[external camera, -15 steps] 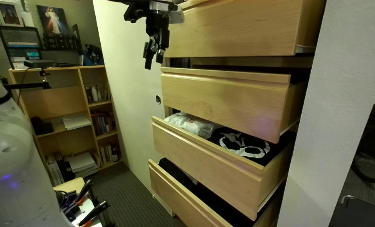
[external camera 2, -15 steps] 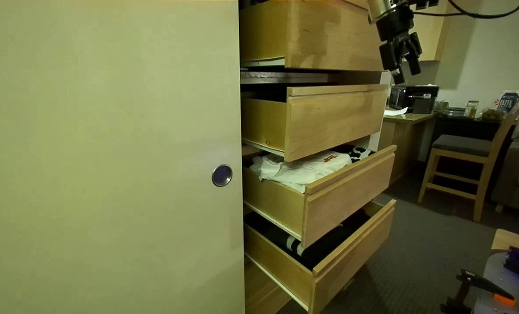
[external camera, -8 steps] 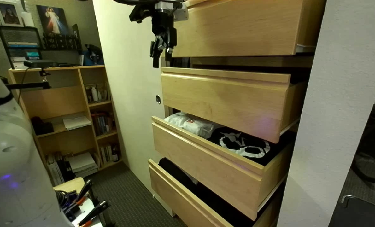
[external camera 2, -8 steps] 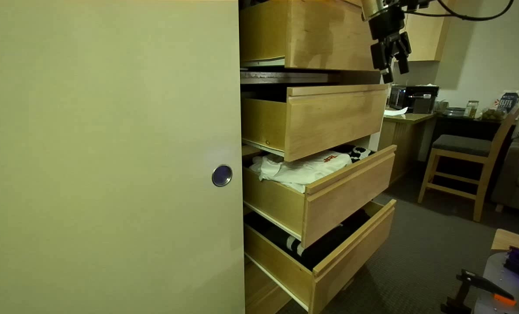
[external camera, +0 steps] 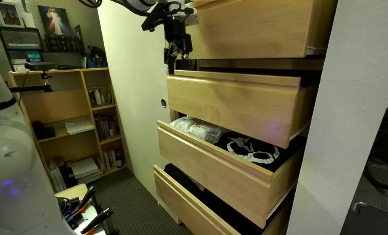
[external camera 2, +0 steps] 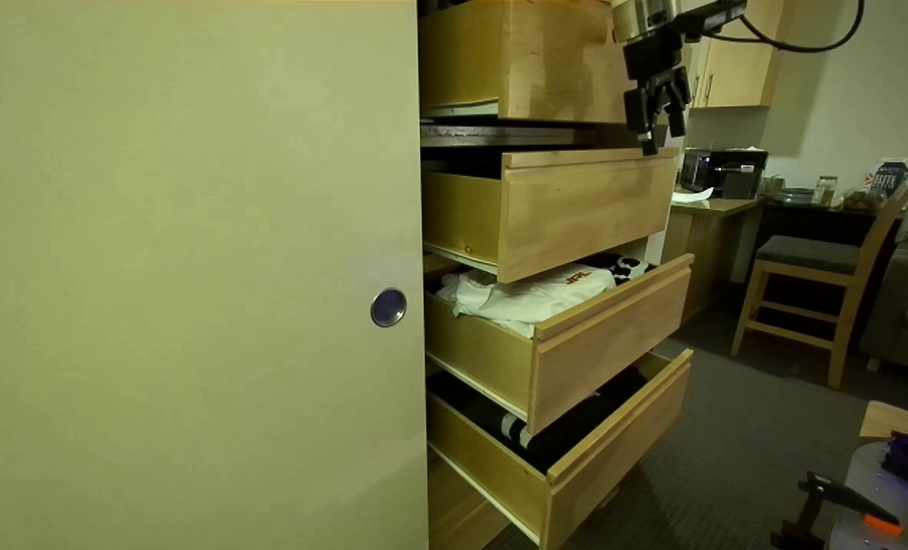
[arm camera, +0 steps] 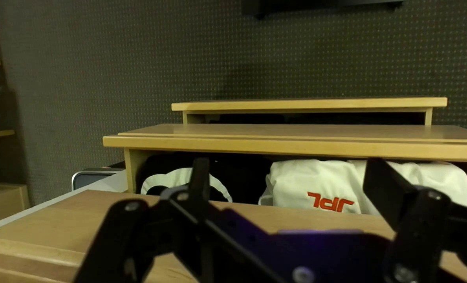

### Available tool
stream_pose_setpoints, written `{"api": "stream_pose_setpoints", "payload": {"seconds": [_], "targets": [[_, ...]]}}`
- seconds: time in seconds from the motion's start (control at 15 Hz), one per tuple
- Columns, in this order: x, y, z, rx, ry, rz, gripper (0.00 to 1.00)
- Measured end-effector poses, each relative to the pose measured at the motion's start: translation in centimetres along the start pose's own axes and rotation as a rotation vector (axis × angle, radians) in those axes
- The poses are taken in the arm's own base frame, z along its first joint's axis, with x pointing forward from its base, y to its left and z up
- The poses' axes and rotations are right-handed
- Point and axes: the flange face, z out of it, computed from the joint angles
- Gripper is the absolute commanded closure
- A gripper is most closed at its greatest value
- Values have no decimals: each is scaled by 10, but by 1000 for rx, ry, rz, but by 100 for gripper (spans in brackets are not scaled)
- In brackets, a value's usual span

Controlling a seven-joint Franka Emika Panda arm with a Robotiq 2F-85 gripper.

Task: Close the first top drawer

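Pulled out at the cabinet's top is the first top drawer, a broad pale wood front cut off by the upper frame edge in both exterior views. My gripper points down by one end of that front, its tips level with the gap below it; whether it touches the wood I cannot tell. In the wrist view the gripper is open, its fingers wide apart with nothing held. Beneath them lies the second drawer's front. The first top drawer is out of the wrist view.
Below, the second drawer, the third drawer with a white shirt, and the bottom drawer also stand out. A white sliding door and a wall flank the cabinet. A chair stands farther off.
My gripper has moved sideways along the drawer fronts, rightward in an exterior view and leftward in an exterior view, and dropped slightly. The drawers have stayed put.
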Motion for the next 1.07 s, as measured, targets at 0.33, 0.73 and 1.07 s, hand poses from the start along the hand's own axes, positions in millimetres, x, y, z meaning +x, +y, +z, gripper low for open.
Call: {"api": "stream_pose_setpoints", "payload": {"seconds": [0.33,0.73,1.07], "targets": [[26,-1,3,9,2,7,0],[70,13,4,26,9,46,0],[97,31,6,45,-4,85,0]]}}
